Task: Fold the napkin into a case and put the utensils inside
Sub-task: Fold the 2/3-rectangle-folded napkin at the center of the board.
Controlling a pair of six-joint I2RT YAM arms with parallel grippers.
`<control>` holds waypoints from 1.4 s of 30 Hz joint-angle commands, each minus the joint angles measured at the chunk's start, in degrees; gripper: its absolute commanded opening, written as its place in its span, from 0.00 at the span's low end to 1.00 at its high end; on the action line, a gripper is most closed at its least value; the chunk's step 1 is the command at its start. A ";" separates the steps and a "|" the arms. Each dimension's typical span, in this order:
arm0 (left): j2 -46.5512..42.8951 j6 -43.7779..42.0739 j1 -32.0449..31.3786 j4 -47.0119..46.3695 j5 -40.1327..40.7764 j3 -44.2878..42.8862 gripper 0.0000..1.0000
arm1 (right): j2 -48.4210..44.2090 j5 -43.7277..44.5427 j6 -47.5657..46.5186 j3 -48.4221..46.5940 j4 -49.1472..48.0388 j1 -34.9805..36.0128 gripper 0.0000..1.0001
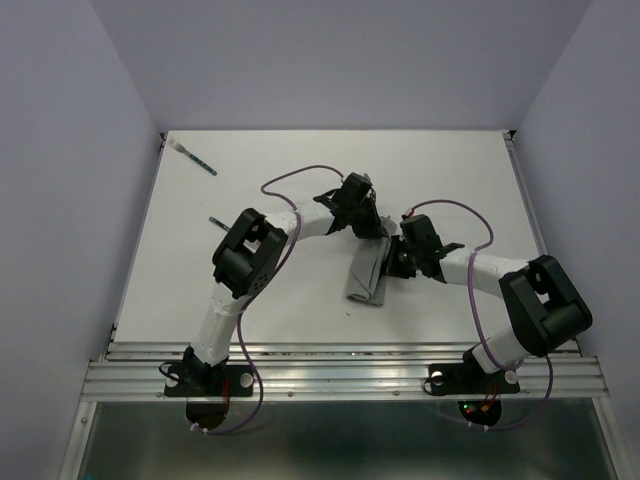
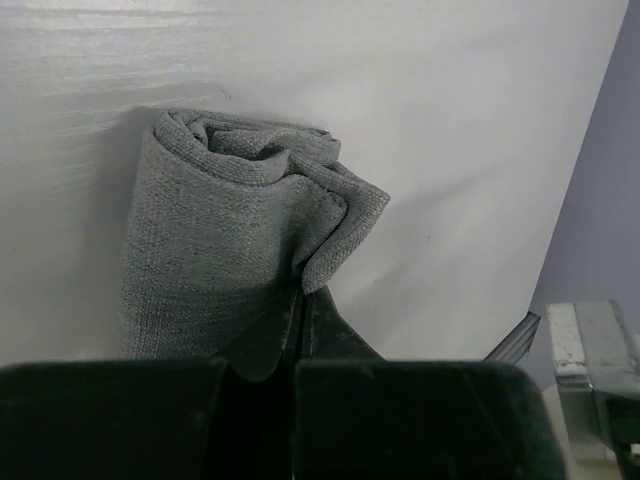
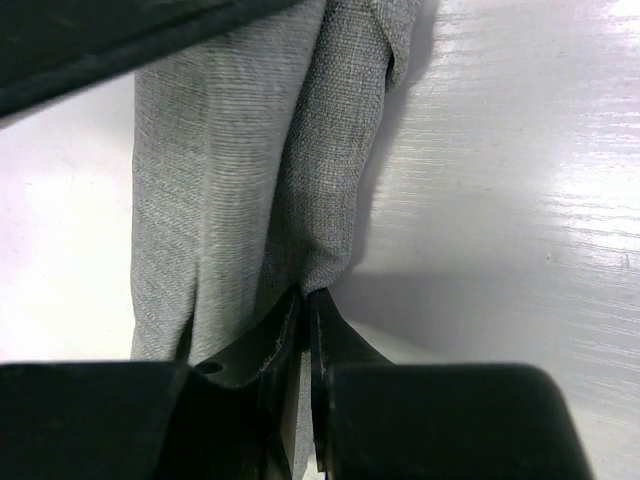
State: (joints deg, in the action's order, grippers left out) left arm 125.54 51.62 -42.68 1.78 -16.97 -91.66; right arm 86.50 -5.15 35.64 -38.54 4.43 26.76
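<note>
Now: white counter (image 1: 450, 170). Napkin (image 1: 366, 282) mid-counter, folded to narrow strip. Soft, limp, light, likely to sag or unfold, so best pinched through layered edges. Utensils (image 1: 196, 159) well apart, far left. Left jaws, right jaws both nipped tight on napkin edge.

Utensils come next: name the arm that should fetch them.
Left, likely. The far utensil lies at the left rear corner, the near utensil beside the left arm's elbow, both far from the right hand. The left hand, shut on the napkin like the right, must release first.
</note>
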 commanded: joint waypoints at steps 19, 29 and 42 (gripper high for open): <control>3.14 -2.22 -0.74 0.24 -1.49 -3.09 0.00 | -9.42 -2.14 2.68 -0.21 5.15 -3.38 0.76; 2.70 -2.13 -0.83 0.15 -1.49 -2.91 0.00 | -3.55 -7.94 5.67 -0.66 -0.73 -3.38 0.93; 2.17 -1.34 -1.01 0.15 -0.96 -3.62 0.00 | 2.01 -6.98 8.83 3.56 -7.06 -2.24 0.52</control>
State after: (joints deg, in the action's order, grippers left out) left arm 129.05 50.48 -43.05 1.56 -17.96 -92.88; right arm 87.24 -13.54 43.42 -37.43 -2.83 23.99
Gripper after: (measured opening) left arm 0.052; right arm 0.586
